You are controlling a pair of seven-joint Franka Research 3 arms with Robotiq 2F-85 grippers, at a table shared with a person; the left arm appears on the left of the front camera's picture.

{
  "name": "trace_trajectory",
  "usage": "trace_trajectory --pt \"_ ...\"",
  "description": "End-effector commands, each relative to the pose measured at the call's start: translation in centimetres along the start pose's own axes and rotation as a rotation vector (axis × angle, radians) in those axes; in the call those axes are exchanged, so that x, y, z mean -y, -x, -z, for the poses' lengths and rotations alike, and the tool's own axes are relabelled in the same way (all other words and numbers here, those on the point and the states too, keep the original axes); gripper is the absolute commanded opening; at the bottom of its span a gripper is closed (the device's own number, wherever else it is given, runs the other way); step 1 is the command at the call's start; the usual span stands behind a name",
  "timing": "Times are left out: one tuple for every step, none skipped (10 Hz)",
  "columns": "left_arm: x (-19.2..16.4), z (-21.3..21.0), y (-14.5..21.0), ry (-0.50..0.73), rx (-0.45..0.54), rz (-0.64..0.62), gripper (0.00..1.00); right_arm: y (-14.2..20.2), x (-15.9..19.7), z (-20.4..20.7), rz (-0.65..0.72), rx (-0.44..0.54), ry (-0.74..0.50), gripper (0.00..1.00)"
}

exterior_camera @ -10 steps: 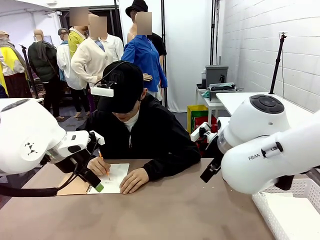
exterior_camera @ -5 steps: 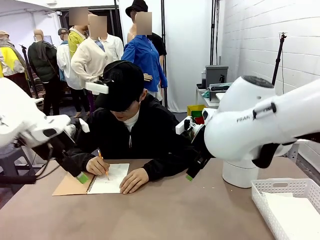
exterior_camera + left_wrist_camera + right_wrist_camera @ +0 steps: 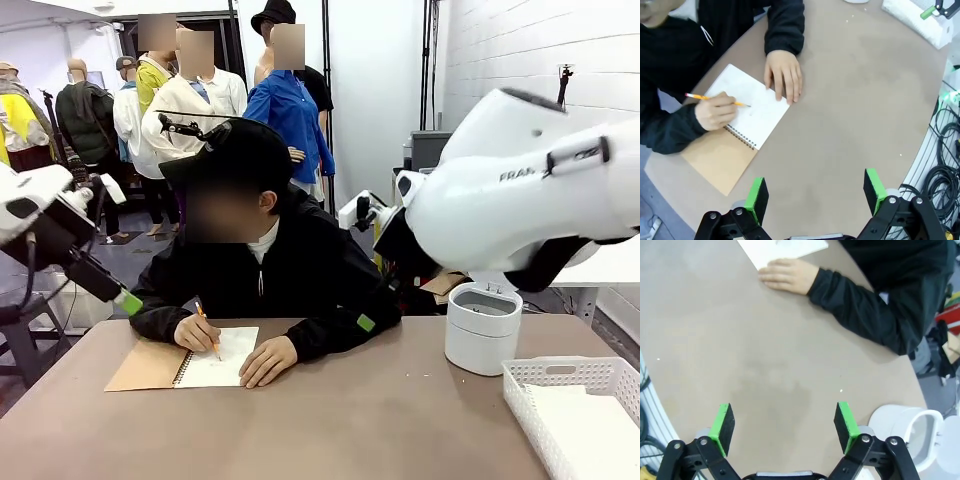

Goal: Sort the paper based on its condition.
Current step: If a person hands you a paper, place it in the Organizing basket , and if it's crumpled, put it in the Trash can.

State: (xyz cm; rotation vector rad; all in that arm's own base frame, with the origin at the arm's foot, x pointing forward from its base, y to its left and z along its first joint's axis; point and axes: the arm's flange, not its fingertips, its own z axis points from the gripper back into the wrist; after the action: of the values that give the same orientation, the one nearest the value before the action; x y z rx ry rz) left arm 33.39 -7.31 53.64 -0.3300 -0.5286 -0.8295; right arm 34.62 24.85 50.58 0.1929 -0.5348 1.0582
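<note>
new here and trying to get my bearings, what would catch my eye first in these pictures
A person in a black top sits at the far side of the brown table, writing with an orange pencil in a spiral-bound notebook with a brown cover. Both grippers hover open above the tabletop: the left gripper on the notebook's side, the right gripper nearer a white cylindrical bin and a white plastic basket.

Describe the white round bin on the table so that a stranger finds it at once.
Start at the brown table and look to its right side in the front view. A small white round bin stands there. Unlike the low white slotted basket beside it, it is tall, smooth-walled and cylindrical.
</note>
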Motion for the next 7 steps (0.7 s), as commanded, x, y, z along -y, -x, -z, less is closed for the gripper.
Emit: trace_trajectory --pt "-0.7 -1.7 -0.5 0.007 0.026 0.053 1.00 -0.7 -0.1 -1.8 -0.036 0.036 -0.021 1.00" --pt "-0.5 -2.6 -0.8 -0.025 0.044 0.067 1.00 -1.2 -0.3 -2.9 -0.035 0.054 -0.022 1.00" --pt "-0.4 -3.2 -1.2 -0.035 0.071 0.075 1.00 -1.6 -0.1 -3.5 -0.024 0.084 -0.020 1.00" --pt "-0.5 -2.9 -1.7 -0.085 0.081 -0.027 1.00 -1.4 1.0 -3.2 -0.013 0.133 0.066 1.00" --pt "-0.1 -2.9 -1.3 -0.027 0.054 0.042 1.00 -1.7 -0.5 -3.6 -0.020 0.057 0.015 1.00" --pt "-0.1 -2.9 -1.3 -0.027 0.054 0.042 1.00 -1.7 -0.5 -3.6 -0.020 0.057 0.015 1.00" --pt "-0.1 -2.9 -1.3 -0.027 0.054 0.042 1.00 -1.7 -0.5 -3.6 -0.020 0.057 0.015 1.00"
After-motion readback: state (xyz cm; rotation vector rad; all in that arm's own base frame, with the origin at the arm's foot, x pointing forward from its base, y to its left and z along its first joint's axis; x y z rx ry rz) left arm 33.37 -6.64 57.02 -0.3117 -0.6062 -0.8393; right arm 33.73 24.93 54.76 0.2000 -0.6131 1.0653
